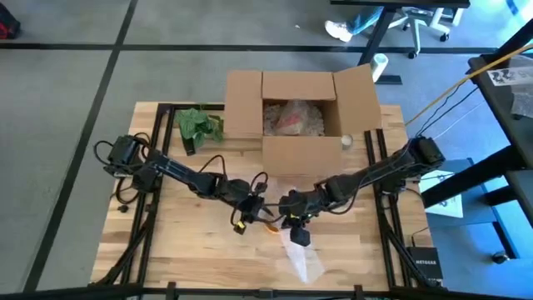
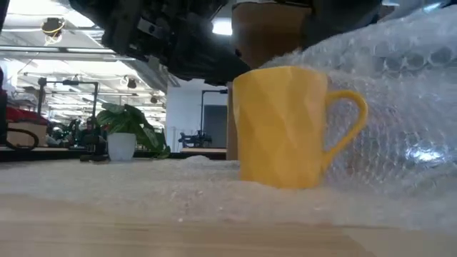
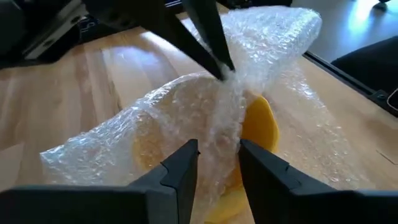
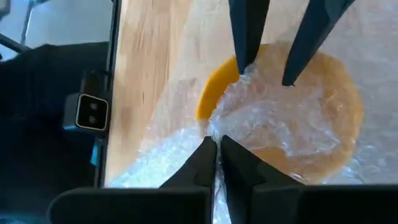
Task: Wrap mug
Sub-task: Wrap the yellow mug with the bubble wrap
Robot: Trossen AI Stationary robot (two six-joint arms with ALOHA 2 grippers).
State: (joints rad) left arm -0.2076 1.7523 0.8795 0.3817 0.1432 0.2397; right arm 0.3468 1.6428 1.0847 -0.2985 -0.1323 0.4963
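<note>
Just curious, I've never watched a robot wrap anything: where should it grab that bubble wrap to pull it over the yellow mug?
Probably the loose bunched fold of the bubble wrap standing above the mug, taken from above. That ridge is thin enough to pinch, while the upright mug's wall is wide. The right pincer already pinches such a fold.

Wooden table [image 1: 166, 242] carries cardboard box [image 1: 300, 142], plant [image 1: 198, 127], bubble wrap [image 1: 304, 260], seemingly under mug [image 2: 282, 128].

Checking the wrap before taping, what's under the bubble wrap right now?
Under the bubble wrap sits the yellow mug, upright on the table, handle showing. Its inside is covered, so contents can't be seen.
</note>
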